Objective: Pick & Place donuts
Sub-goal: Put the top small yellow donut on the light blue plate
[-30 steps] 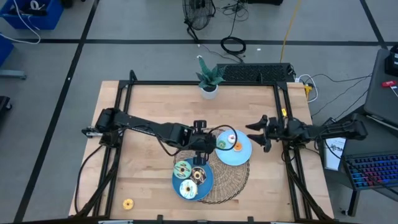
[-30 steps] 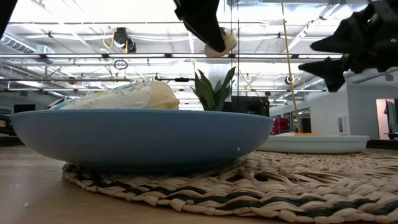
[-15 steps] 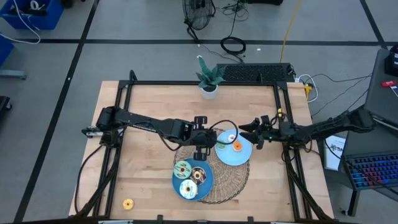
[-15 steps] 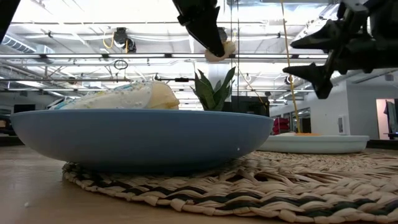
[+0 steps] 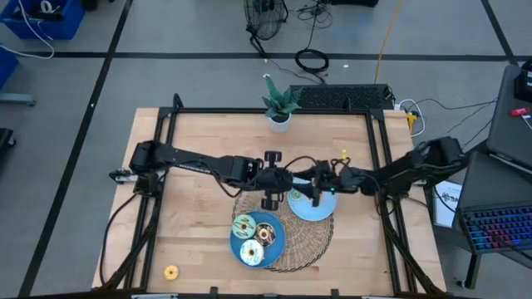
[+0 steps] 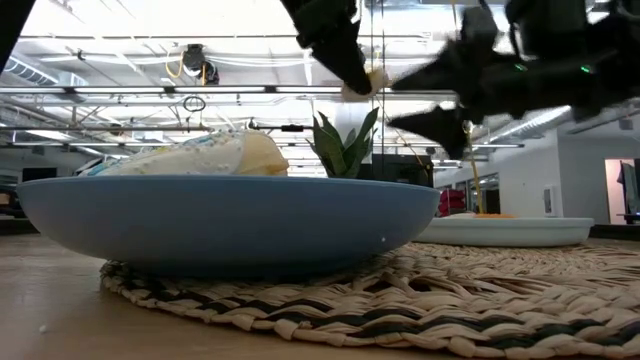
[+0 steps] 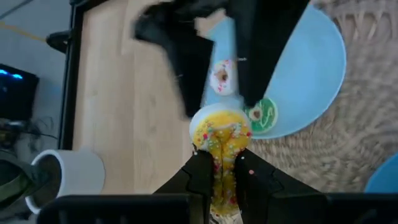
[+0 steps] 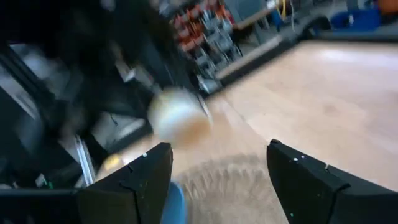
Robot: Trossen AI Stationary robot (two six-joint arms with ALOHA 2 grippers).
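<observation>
left gripper point(image 7: 222, 177) clamps a yellow donut point(image 7: 221, 135); right gripper point(image 8: 214, 174) gapes wide, holding nothing.

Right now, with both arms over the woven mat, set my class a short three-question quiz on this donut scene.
1. True or false: the left gripper is shut on a yellow sprinkled donut.
2. How many donuts lie on the darker blue plate? A: two. B: three. C: five.
3. Short answer: which gripper's fingers stand apart, holding nothing?

Key: 1 true; 2 B; 3 the right gripper.
</observation>
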